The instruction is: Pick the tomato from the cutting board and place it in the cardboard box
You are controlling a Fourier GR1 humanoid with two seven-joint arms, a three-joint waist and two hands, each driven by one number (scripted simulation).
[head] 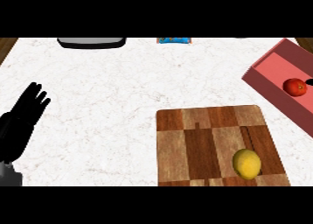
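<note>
The tomato [294, 86] already lay inside the cardboard box [269, 83] at two o'clock; the left robot hand [20, 118] rested with fingers apart, and the right one's state could not be told.

A white countertop [120, 96] with faint reddish-brown veining filled most of the view, evenly lit, with no strong shadows across it. At its upper left corner a strip of dark brown wooden floor [0, 50] showed beside the counter's edge, and a similar brown patch [310, 43] appeared at the upper right corner. Along the far edge sat a grey, dark-rimmed object [91, 42], cut off by the top of the view, and near it a small blue item [175, 40], too cropped to identify.
</note>
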